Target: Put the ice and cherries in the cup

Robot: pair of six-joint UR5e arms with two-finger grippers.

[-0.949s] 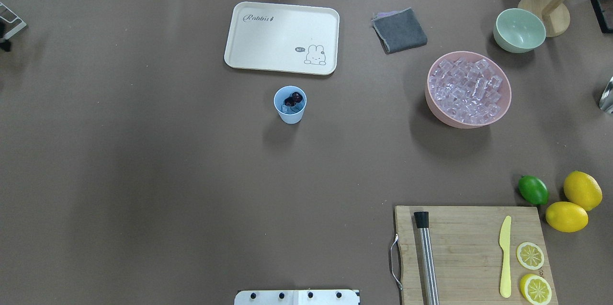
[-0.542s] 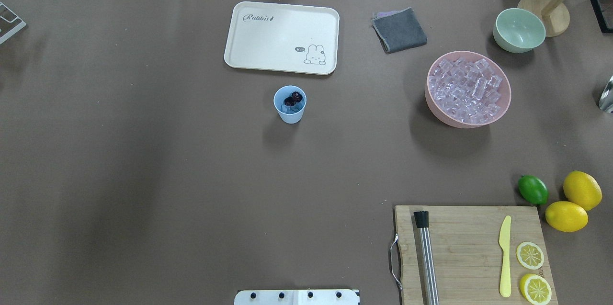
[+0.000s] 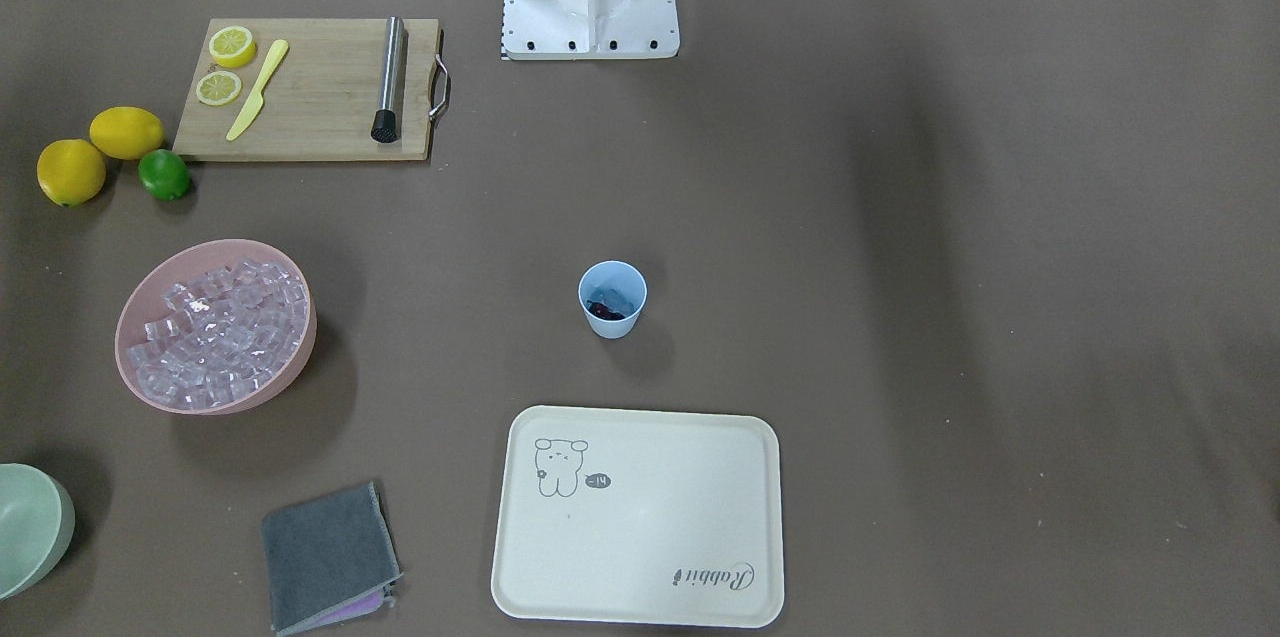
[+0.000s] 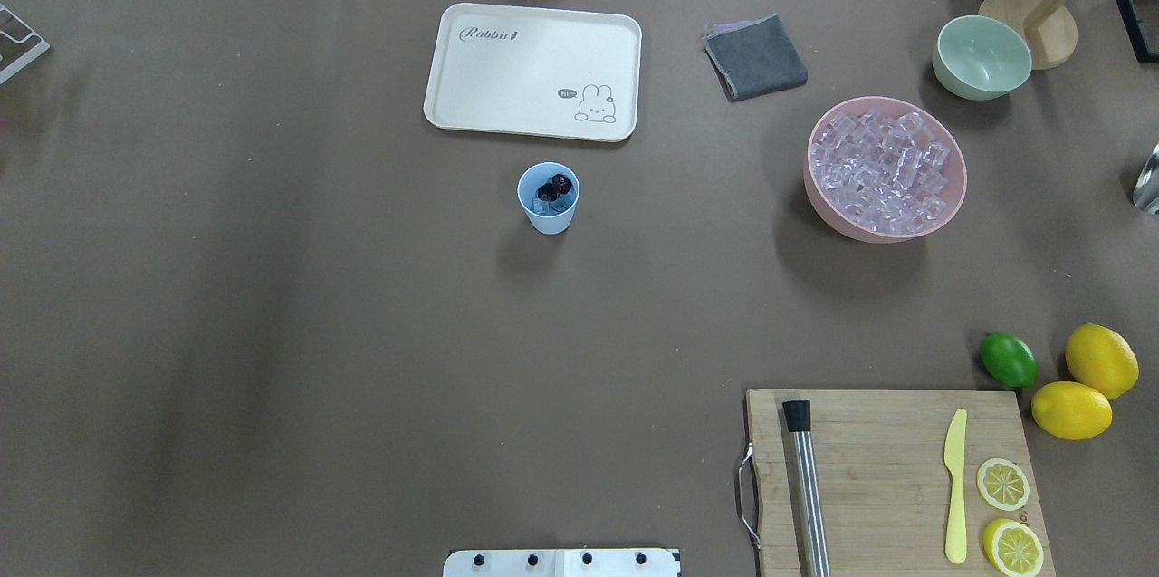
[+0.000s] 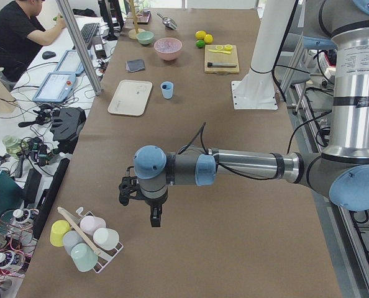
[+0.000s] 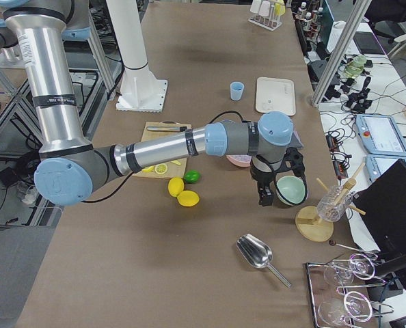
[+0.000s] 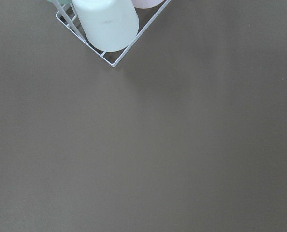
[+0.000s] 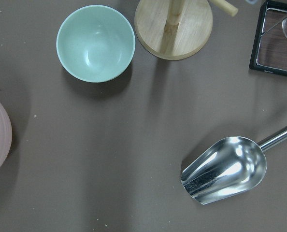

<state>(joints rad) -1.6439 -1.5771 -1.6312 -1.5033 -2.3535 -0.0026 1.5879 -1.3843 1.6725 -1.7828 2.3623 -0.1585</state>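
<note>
The cup (image 4: 548,197) stands upright at the middle of the desk (image 4: 272,287), just short of the cream tray (image 4: 534,70), with the dark cherries (image 4: 554,187) lying on top of a few cubes of ice (image 4: 541,206) inside it. Both ingredients appear to be in, so the task looks complete or very nearly so.

Neither arm reaches into the overhead view. The left tool (image 5: 154,217) hangs high over the desk's left end, beside a wire rack of pastel cups (image 5: 85,239). The right tool (image 6: 263,195) hangs over the opposite end, near the pale green bowl (image 8: 95,42) and the steel scoop (image 8: 225,169). Whether either tool is open or closed cannot be told, as only the side cameras catch them. Nothing can be seen in either one.

The cup lies well apart from both tools, inward along the desk from each, roughly midway between them. Its mouth faces straight up, so any further drop would come from directly above. Should more ice be wanted, the right arm looks the better placed. The pink bowl (image 4: 824,215) heaped with cubes sits between its tool and the cup, its rim just inside the right wrist camera's view.
</note>
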